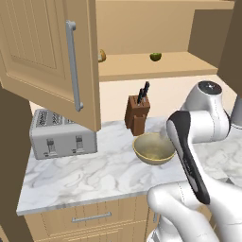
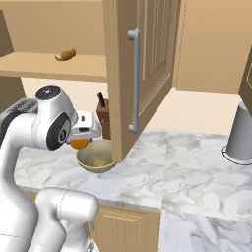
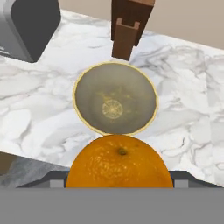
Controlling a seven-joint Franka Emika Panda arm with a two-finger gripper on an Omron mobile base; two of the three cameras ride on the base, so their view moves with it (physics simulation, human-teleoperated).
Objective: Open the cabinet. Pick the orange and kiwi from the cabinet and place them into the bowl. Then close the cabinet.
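Light-wood cabinet doors hang open above my marble table, the biggest things before me. Below them, beside the silver toaster and the knife block, sits the tan bowl. My tool hovers just above the bowl's rim, jaws spread wide around the orange it holds. On the cabinet shelf, the kiwi rests, well apart from a tan-brown item.

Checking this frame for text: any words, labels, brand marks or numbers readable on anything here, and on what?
None. The toaster, knife block, bowl, orange and cabinet carry no lettering; the toaster's front controls are too small to show any marks.
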